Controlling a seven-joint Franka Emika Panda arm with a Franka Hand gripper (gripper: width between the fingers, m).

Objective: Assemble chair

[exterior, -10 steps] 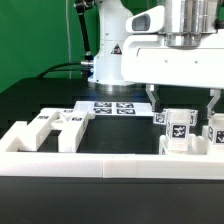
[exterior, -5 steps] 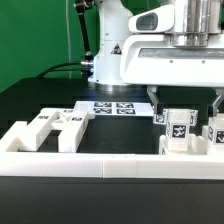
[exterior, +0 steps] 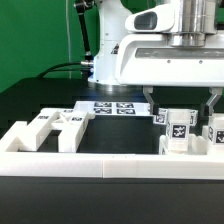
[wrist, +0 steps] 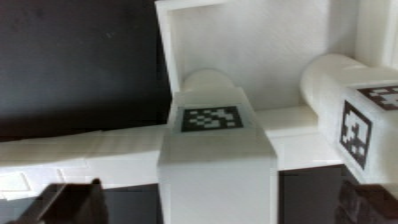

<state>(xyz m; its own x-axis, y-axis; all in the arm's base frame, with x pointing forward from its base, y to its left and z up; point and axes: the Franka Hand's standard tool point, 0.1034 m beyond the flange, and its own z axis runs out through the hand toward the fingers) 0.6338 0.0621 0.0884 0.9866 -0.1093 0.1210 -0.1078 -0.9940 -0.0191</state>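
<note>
Exterior view: a tagged chair block [exterior: 177,128] stands upright on the black bench [exterior: 120,142], toward that view's right and just behind the low front wall [exterior: 110,166]. A second block [exterior: 216,130], also tagged, stands just beside it, further to the right and partly cut off by the edge of the view. Well apart, toward the view's left, a heap [exterior: 52,125] of other white chair pieces sits against the same wall.

The fingers [exterior: 213,100] hang above the two blocks, spread wide and holding nothing. One finger is out past each side of the chair block, and neither touches it.

Wrist view looks down on a long white piece [wrist: 215,150] with a tag on its upper face. Another tagged piece [wrist: 365,110] sits close beside it, and more white plastic behind them is too blurred to sort out.

Behind the blocks, the marker board [exterior: 112,108] lies flat on the bench. The arm's white base [exterior: 108,62] rises behind the board, in front of a green backdrop [exterior: 30,40].
</note>
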